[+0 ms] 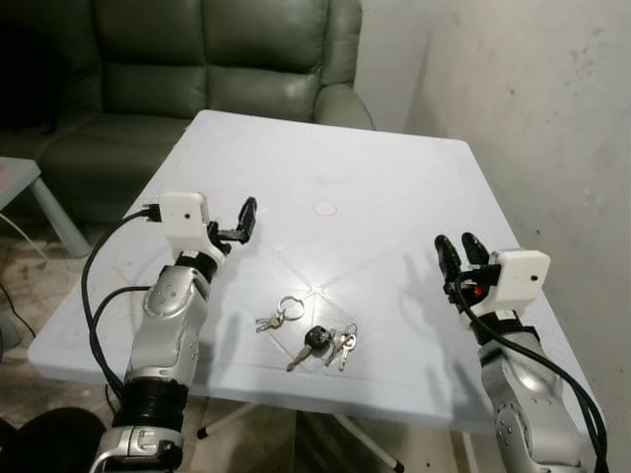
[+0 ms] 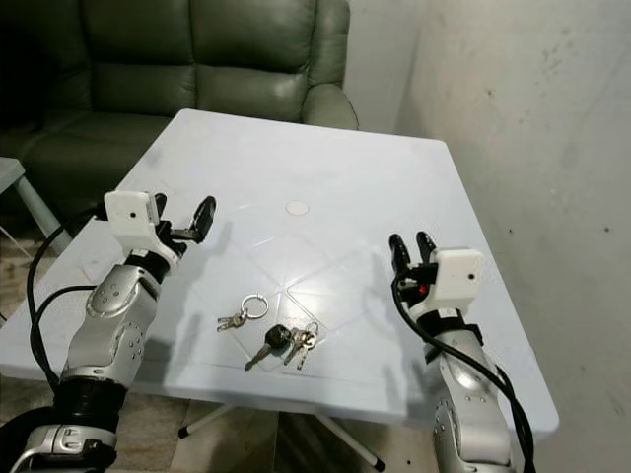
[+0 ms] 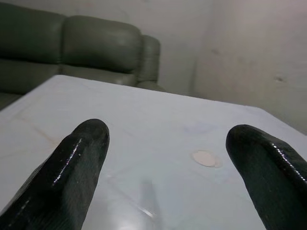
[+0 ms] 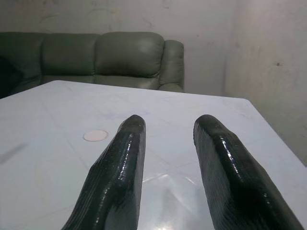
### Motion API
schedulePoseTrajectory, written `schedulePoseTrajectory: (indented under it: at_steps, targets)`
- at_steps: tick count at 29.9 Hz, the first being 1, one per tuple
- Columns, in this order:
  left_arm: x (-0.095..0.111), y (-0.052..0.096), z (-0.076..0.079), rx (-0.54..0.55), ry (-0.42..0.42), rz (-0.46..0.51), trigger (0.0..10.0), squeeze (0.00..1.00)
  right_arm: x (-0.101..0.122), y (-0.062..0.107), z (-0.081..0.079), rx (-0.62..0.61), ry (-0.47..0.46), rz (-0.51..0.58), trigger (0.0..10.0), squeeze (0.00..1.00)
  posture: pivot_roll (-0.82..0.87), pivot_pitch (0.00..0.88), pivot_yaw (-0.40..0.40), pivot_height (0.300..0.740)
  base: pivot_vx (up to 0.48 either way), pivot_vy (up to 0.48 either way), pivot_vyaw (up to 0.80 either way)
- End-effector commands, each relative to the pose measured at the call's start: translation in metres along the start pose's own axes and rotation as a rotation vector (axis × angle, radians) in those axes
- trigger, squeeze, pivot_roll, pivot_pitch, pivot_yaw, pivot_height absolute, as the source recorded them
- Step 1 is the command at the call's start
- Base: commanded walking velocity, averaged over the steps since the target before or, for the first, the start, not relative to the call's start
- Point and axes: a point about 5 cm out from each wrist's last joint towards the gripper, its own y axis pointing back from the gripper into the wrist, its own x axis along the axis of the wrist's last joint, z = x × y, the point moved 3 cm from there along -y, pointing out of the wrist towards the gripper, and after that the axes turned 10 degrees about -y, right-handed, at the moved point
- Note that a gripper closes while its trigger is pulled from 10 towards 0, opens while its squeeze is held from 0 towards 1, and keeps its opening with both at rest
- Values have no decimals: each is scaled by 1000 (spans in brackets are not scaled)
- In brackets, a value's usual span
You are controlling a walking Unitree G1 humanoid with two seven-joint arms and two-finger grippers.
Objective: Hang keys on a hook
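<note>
Two sets of keys lie on the white table [image 1: 296, 168] near its front edge. One is a silver ring with small keys [image 1: 280, 313]. The other is a bunch with a black-headed key [image 1: 325, 343]. My left gripper [image 1: 232, 229] hovers over the table behind and to the left of the keys, open wide with nothing between its fingers [image 3: 72, 167]. To the right of the keys my right gripper [image 1: 457, 246] is raised, open by a narrower gap and empty, with its fingers [image 4: 124, 158] pointing along the table.
A small pale round disc [image 1: 324, 209] lies on the table's middle. A dark green sofa [image 1: 197, 59] stands behind the table. A plaster wall [image 1: 532, 99] runs along the right side. The corner of a low table [image 1: 15, 182] shows at the far left.
</note>
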Motion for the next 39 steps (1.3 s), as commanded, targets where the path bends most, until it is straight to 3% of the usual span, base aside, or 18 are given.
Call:
schedulePoseTrajectory:
  at_steps: [1, 11, 18, 39]
  targets:
    - [1, 1, 4, -32, -28, 6, 10000, 0, 0, 0, 4, -13, 4, -7, 10000, 0, -3, 0, -55, 740, 0, 0, 0]
    - [-9, 13, 8, -62, -25, -1, 10000, 0, -5, 4, 4, -9, 11, -33, 10000, 0, -2, 0, -57, 740, -116, 0, 0]
    - [-9, 14, 7, -59, -24, 1, 10000, 0, -6, 3, 4, -4, 10, -39, 10000, 0, -2, 0, -57, 740, -337, 0, 0]
    - [-7, 13, 4, -26, 41, 14, 10000, 0, -6, 0, 2, 25, 23, -54, 10000, 0, 17, 0, -84, 740, 0, 0, 0]
